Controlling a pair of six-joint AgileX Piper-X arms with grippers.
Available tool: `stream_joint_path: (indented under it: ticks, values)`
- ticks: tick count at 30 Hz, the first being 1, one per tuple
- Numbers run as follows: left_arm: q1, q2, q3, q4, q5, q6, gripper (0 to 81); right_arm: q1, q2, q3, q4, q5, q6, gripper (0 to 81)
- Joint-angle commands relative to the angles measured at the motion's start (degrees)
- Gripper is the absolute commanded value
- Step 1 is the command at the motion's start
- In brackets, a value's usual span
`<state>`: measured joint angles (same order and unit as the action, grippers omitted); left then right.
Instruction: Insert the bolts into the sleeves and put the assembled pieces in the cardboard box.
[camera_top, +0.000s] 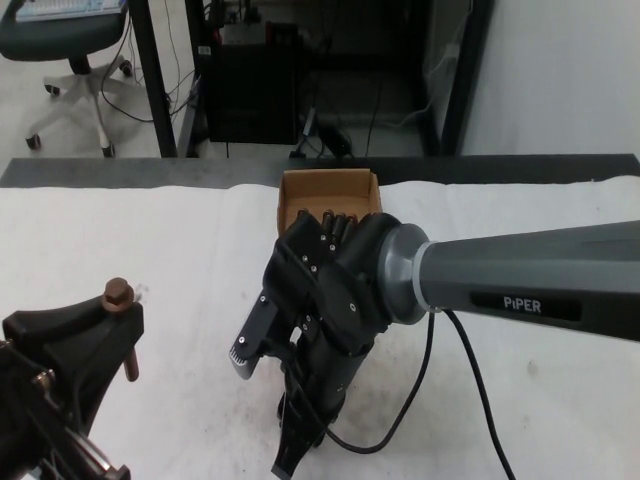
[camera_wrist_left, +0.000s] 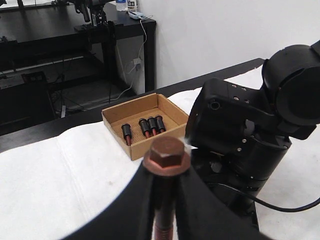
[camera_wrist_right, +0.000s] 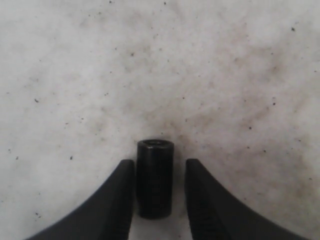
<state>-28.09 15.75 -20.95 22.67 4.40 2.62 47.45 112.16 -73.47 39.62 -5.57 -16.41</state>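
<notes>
A black sleeve (camera_wrist_right: 155, 178) lies on the white cloth between the fingers (camera_wrist_right: 114, 202) of my right gripper (camera_wrist_right: 160, 161), which is open with a narrow gap on each side of it. In the high view that gripper (camera_top: 290, 452) points down at the bench's near middle. My left gripper (camera_top: 117, 318) at the near left is shut on a bolt (camera_wrist_left: 166, 156) with a copper hex head, held head up above its fingers. The cardboard box (camera_top: 292, 188) stands behind the right arm and holds several assembled pieces (camera_wrist_left: 150, 127).
The right arm's wrist housing (camera_wrist_left: 235, 135) stands to the right of the left gripper. Its cable (camera_top: 440, 360) trails over the white cloth (camera_top: 150, 230). Dark bench edge (camera_top: 120, 170) runs behind the box.
</notes>
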Motion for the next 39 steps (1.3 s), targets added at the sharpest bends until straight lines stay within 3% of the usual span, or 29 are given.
stream_joint_path:
  ticks: [1, 3, 6, 7, 10, 15, 18, 20, 23, 28, 30, 33, 36, 39]
  values:
    - [0.08, -0.50, -0.19, -0.63, 0.40, -0.02, 0.1, -0.09, -0.23, -0.11, -0.31, -0.41, -0.30, 31.2]
    - [0.08, -0.50, -0.19, -0.63, 0.40, -0.02, 0.1, -0.09, 0.03, -0.11, -0.10, -0.41, -0.30, 25.7]
    - [0.08, -0.50, -0.19, -0.63, 0.40, -0.02, 0.1, -0.09, 0.28, -0.11, 1.10, -0.41, -0.30, 4.1]
    - [0.08, -0.50, -0.19, -0.63, 0.40, -0.02, 0.1, -0.09, 0.25, -0.11, 1.42, -0.41, -0.16, 0.5]
    - [0.08, -0.50, -0.19, -0.63, 0.40, -0.02, 0.1, -0.09, -0.36, -0.77, 1.88, -0.22, 0.54, 0.4]
    - [0.08, -0.50, -0.19, -2.57, 0.61, -0.72, 0.1, -0.87, -6.75, -3.27, 2.14, 1.21, 10.71, 0.4]
    - [0.08, -0.50, -0.30, -8.91, 2.86, -8.54, 0.1, -2.87, -13.19, -3.37, 2.23, 0.19, 14.01, 0.4]
    - [0.08, -0.50, -0.30, -14.99, 4.60, -19.08, 0.1, -4.82, -17.02, -3.37, 3.57, -2.49, 15.37, 0.4]
    - [0.08, 0.13, -0.30, -22.67, 10.74, -29.59, 0.1, -9.22, -22.92, -2.55, 6.23, -13.57, 18.04, 0.4]
    - [0.08, 6.44, -0.30, -34.35, 28.24, -28.20, 0.1, -15.29, -34.06, 7.01, -0.32, -32.43, 19.46, 0.4]
    - [0.08, 10.87, -0.30, -38.28, 33.12, -26.57, 0.1, -16.08, -38.55, 12.72, -5.61, -36.46, 19.46, 0.4]
    - [0.08, 17.70, -0.30, -44.62, 38.28, -24.75, 0.1, -15.70, -45.14, 20.95, -15.38, -37.99, 19.46, 0.4]
    - [0.08, 25.46, -0.30, -53.06, 39.24, -24.46, 0.1, -13.92, -51.04, 28.81, -24.45, -37.74, 19.78, 0.4]
    - [0.08, 31.90, -0.79, -60.98, 39.22, -24.86, 0.1, -11.73, -54.69, 36.16, -33.68, -31.80, 19.85, 0.4]
